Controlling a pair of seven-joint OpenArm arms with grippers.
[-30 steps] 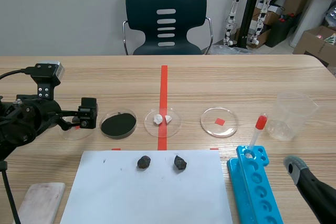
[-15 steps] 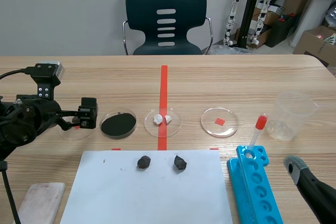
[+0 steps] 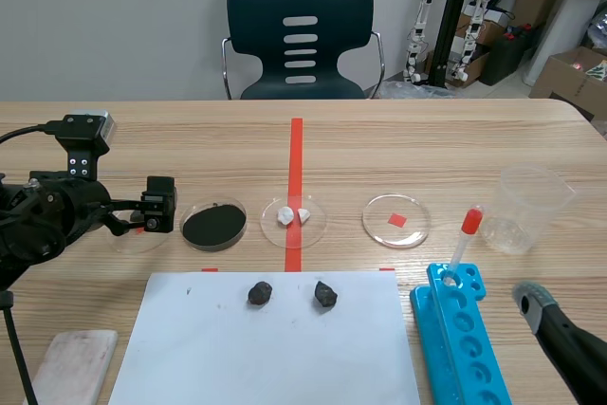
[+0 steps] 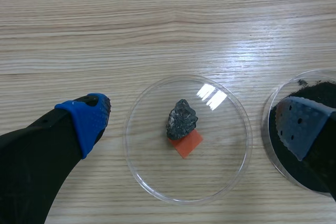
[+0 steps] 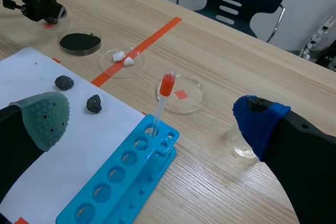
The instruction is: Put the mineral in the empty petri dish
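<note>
We see the left gripper (image 3: pixel 157 205) at the left side of the table (image 3: pixel 427 144), low over the outermost petri dish (image 4: pixel 223 148) of the row. Its fingers (image 4: pixel 86 123) stand wide apart, one on each side of this dish, and they hold nothing. One mineral (image 4: pixel 181 119) lies inside this dish, partly over the orange-red square that shows through the glass. Just beside it is the dish with black powder (image 3: pixel 214 225), and one finger of the left gripper hangs over its edge. Further along the row come a dish with white pieces (image 3: pixel 293 216) and then the empty petri dish (image 3: pixel 411 228). Two more dark minerals (image 3: pixel 260 293) (image 3: pixel 325 294) rest on the white sheet (image 3: pixel 275 358), apart from each other. The right gripper (image 5: pixel 152 115) is raised at the near right edge of the table, also with its fingers spread and gripping nothing. Ahead of it stands the blue rack (image 5: pixel 121 182) with a red-topped dropper (image 5: pixel 161 103) in it, and a clear cup (image 3: pixel 531 208) is near.
</note>
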